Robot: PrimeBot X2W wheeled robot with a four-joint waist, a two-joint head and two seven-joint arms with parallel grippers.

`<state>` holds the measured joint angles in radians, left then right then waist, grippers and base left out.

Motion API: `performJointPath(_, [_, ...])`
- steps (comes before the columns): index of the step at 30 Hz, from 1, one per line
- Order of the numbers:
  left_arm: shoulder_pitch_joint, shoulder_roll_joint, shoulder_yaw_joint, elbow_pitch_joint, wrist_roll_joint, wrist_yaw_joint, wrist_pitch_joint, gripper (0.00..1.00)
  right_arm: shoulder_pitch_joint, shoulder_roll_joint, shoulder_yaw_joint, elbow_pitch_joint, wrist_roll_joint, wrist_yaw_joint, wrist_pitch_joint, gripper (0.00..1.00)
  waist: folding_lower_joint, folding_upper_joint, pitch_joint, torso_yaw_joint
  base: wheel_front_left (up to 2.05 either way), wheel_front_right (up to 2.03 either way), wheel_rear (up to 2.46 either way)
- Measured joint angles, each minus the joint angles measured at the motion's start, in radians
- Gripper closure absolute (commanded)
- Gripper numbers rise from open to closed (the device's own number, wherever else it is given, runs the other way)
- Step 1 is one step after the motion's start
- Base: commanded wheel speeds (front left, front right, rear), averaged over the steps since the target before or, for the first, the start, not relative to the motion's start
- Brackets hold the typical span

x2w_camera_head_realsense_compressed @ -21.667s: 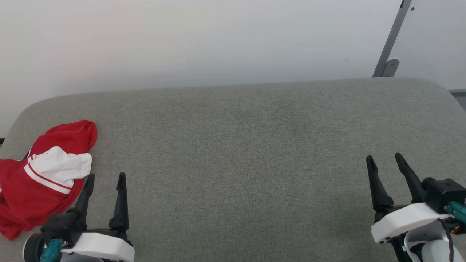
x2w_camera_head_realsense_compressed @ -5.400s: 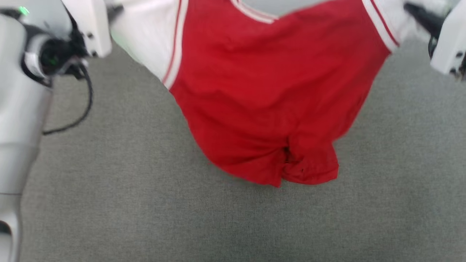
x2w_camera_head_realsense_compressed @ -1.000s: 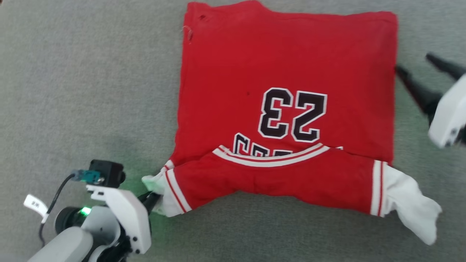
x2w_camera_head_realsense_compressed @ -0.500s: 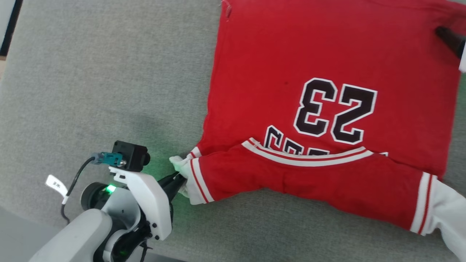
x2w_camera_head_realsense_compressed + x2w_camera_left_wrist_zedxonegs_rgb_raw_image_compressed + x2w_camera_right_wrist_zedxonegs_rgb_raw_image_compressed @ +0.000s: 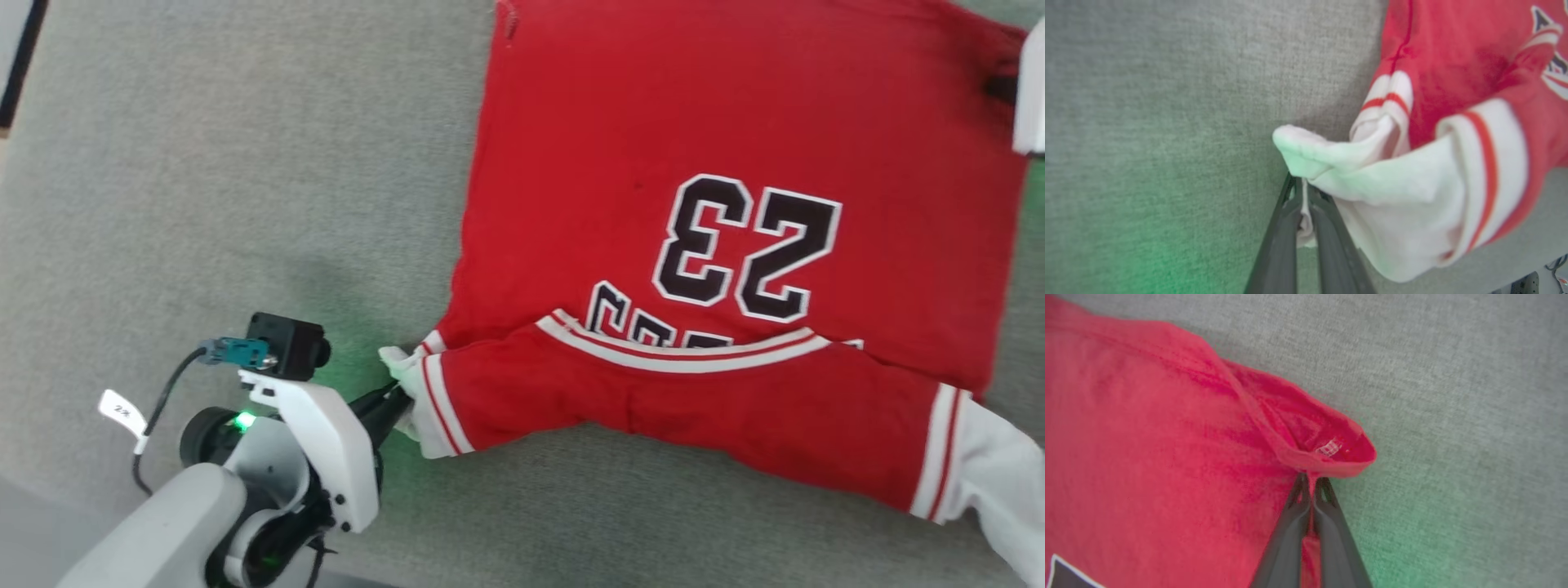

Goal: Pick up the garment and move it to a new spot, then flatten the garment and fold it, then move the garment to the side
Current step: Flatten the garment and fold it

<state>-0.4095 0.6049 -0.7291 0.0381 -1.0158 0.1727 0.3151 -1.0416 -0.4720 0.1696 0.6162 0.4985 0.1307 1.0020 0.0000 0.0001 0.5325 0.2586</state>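
I have the left gripper pinched shut on the white sleeve, the right gripper likewise on a hem corner, ready to fold the red soft-fabric "23" jersey spread on grey upholstery.

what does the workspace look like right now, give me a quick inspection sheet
surface: grey fabric top, with a green glow beside each gripper
job's things: garment lies spread out with the 23 facing up; its shoulder end is folded over onto the lettering; loose white sleeve trails at lower right
clutter: nothing seen
grippers: left gripper shut on the garment's other white sleeve; right gripper shut on a red hem corner of the garment
cables: dark cable with a white tag loops off the left wrist, apart from the cloth
surroundings: dark strip past the surface's upper left edge
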Motion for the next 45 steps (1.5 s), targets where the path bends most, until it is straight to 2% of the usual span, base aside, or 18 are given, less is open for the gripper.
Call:
performJointPath(9, [0.026,0.067,0.03,-0.014,-0.012,0.021,0.001,1.0,0.165,-0.079,0.082,-0.275,0.152,0.0,-0.024,1.0,0.0,0.0,-0.04,-0.098,0.0,0.0,0.0])
performJointPath(14, [0.04,0.111,0.055,-0.03,-0.021,0.048,0.003,1.0,0.33,-0.116,0.053,-0.484,0.212,0.0,-0.026,1.0,0.0,0.0,-0.065,-0.164,0.0,0.0,0.0])
performJointPath(18, [0.046,0.139,0.067,-0.046,-0.022,0.065,0.011,1.0,0.514,-0.122,-0.024,-0.637,0.233,0.0,-0.006,1.0,0.0,0.0,-0.082,-0.213,0.0,0.0,0.0])
performJointPath(24, [0.042,0.152,0.076,-0.072,-0.022,0.075,0.02,1.0,0.802,-0.028,-0.184,-0.8,0.219,0.0,0.014,1.0,0.0,0.0,-0.086,-0.25,0.0,0.0,0.0])
performJointPath(27, [0.027,0.151,0.074,-0.076,-0.021,0.075,0.025,1.0,0.892,0.042,-0.219,-0.81,0.197,0.0,0.0,1.0,0.0,0.0,-0.078,-0.249,0.0,0.0,0.0])
performJointPath(30, [0.016,0.145,0.071,-0.072,-0.017,0.073,0.028,1.0,0.912,0.078,-0.215,-0.778,0.169,0.0,-0.056,0.99,0.0,0.0,-0.074,-0.245,0.0,0.0,0.0])
performJointPath(31, [0.012,0.142,0.07,-0.069,-0.017,0.071,0.028,1.0,0.912,0.087,-0.214,-0.753,0.158,0.0,-0.089,0.59,0.0,0.0,-0.073,-0.243,0.0,0.0,0.0])
performJointPath(32, [0.007,0.139,0.067,-0.064,-0.016,0.066,0.028,1.0,0.911,0.089,-0.204,-0.732,0.145,0.001,-0.118,0.0,0.0,0.0,-0.074,-0.242,0.0,0.0,0.0])
performJointPath(34, [0.003,0.129,0.063,-0.049,-0.015,0.06,0.028,1.0,0.904,0.085,-0.174,-0.694,0.134,0.005,-0.176,0.0,0.0,0.0,-0.081,-0.237,0.0,0.0,0.0])
performJointPath(38, [0.002,0.121,0.06,-0.036,-0.015,0.056,0.023,1.0,0.908,0.062,-0.162,-0.715,0.127,0.006,-0.194,0.0,0.0,-0.0001,-0.098,-0.236,0.0,0.0,0.0])
performJointPath(45, [0.01,0.115,0.054,-0.033,-0.019,0.053,0.016,1.0,0.927,0.052,-0.253,-0.92,0.106,0.0,-0.174,0.0,0.0,-0.0001,-0.123,-0.226,0.0,0.0,0.0])
